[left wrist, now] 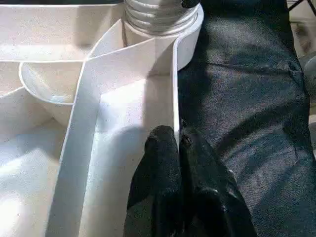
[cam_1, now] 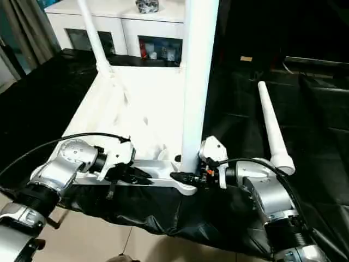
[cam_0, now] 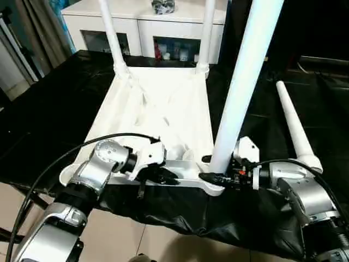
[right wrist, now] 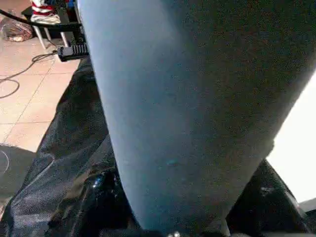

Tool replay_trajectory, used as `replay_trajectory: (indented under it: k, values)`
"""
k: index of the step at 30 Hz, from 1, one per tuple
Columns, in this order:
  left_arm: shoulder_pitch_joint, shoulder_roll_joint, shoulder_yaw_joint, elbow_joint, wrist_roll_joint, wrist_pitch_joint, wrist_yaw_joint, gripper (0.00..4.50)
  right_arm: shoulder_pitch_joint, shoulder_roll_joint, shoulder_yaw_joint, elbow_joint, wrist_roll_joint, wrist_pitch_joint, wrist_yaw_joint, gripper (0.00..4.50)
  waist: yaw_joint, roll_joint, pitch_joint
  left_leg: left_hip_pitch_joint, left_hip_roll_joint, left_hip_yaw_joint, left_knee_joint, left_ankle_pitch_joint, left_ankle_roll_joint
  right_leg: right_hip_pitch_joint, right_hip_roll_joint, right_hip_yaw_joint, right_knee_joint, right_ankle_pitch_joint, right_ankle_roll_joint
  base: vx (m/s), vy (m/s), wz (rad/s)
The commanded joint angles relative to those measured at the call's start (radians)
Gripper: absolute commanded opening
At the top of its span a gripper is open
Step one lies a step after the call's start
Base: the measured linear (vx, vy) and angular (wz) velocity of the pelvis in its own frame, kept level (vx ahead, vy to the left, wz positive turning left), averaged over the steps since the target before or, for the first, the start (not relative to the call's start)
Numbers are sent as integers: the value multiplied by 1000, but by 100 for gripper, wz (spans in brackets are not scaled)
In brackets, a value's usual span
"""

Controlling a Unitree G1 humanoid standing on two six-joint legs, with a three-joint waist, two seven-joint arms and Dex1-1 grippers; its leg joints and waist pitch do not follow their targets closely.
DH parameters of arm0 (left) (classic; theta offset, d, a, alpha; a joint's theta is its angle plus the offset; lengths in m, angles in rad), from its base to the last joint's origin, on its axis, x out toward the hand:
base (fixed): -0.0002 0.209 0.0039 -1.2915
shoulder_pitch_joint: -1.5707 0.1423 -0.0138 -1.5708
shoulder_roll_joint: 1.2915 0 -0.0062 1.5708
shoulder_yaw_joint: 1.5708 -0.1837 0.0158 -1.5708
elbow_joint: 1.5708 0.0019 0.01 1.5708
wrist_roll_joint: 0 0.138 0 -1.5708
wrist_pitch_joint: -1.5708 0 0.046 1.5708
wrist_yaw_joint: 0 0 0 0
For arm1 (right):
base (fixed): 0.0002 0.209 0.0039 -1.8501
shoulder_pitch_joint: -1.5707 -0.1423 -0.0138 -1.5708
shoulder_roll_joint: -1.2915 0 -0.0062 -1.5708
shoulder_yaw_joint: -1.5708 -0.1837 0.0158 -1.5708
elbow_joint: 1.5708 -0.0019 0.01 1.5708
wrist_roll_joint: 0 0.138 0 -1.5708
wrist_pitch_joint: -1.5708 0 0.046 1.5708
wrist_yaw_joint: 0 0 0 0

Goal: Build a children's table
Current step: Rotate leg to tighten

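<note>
Upside down on the black-draped bench: tabletop, ribs up, two far legs standing in their sockets. Near right corner: a third leg upright in its socket, right gripper at its base, jaws around the tube; right wrist view pressed against that leg, black fingers either side. Left wrist view closer in: left gripper, jaws closed, pinching the thin near rim wall, threaded leg base seated beyond. Fourth leg lying loose on the cloth, right of the tabletop. Behind: white cabinet.
</note>
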Motion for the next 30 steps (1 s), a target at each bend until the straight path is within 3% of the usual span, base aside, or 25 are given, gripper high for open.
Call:
replay_trajectory:
  k: [1, 4, 6, 9, 10, 11, 14, 21, 27, 28, 30]
  values:
    - [-14, -27, -33, 11, 1, -11, -3, 0, 18, 27, 70, -18, -1, 27, 23, 202, -1, -11, -64, 8, 78, -38, -69, -189, 57, 43, -92, 71, -70, -277, -161, 0, 0, 0]
    - [-14, -32, -23, 14, -4, 7, 12, 0, 21, 39, 61, -16, 5, 40, 2, 202, -1, -12, -64, 8, 77, -38, -69, -188, 58, 44, -93, 71, -70, -272, -164, 0, 0, 0]
    - [-24, -54, 1, 22, 7, 62, 102, 0, 21, 94, 26, 8, -14, 37, -124, 202, -3, -11, -61, 8, 78, -39, -71, -193, 52, 41, -93, 71, -71, -284, -163, 0, 0, 0]
    - [-32, -69, 11, 24, 19, 89, 160, 0, 16, 127, 6, 31, -36, 39, -213, 202, -16, -15, -54, 17, 73, -43, -77, -267, 18, 39, -95, 69, -89, -420, -134, 0, 0, 0]
    - [-38, -95, 26, 19, 27, 131, 237, 0, 13, 172, -18, 55, -58, 24, -318, 201, -21, -20, -51, 19, 73, -42, -77, -279, 11, 35, -97, 71, -94, -459, -123, 0, 0, 0]
    - [-38, -111, 30, 8, 30, 159, 270, 0, 9, 204, -36, 71, -65, 40, -390, 200, -26, -16, -48, 22, 72, -45, -78, -294, -2, 33, -98, 69, -98, -497, -115, 0, 0, 0]
    - [-32, -154, 38, -27, 40, 230, 347, 0, 6, 278, -67, 95, -77, 43, -528, 200, -39, -19, -47, 20, 69, -51, -80, -323, -11, 36, -97, 62, -108, -545, -86, 0, 0, 0]
    - [-21, -273, 43, -81, 65, 353, 524, 0, -30, 424, -109, 162, -134, 65, -811, 200, -53, -14, -49, 21, 69, -50, -84, -326, -7, 30, -94, 67, -107, -477, -97, 0, 0, 0]
    - [-11, -269, 27, -109, 76, 371, 527, 0, -30, 448, -121, 156, -134, 50, -827, 200, -60, -14, -55, 14, 70, -47, -85, -298, 9, 36, -91, 74, -94, -362, -124, 0, 0, 0]
    - [-5, -254, 22, -119, 78, 377, 521, 0, -35, 442, -134, 159, -132, 27, -832, 256, -62, -11, -56, 14, 70, -46, -85, -293, 10, 37, -91, 75, -91, -334, -134, 0, 0, 0]
    - [-4, -250, 22, -122, 79, 379, 520, 0, -37, 439, -139, 161, -131, 18, -833, 270, -63, -13, -56, 12, 69, -45, -85, -287, 14, 39, -91, 75, -89, -317, -145, 0, 0, 0]
